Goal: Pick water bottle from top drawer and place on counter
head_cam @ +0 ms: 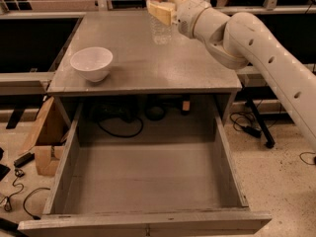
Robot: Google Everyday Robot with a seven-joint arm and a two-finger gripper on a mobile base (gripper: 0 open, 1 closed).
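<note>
- Standing pulled out nearest the camera, the top drawer (63, 168) sat below the desk's front edge.
- Beyond it, the desk (148, 68) carried a white bowl (92, 63) near its front left corner.
- Farther back, the water bottle (160, 29) hung upright over the desk's far middle, well apart from the bowl; whether its base touched could not be told.
- The gripper (161, 10) reached in from the right on a white arm (256, 48), its jaws clamped around the bottle's upper half.

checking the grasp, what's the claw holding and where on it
The claw, over the far edge of the counter, is shut on the bottle, gripping its upper body; the lower half hangs free below.
</note>
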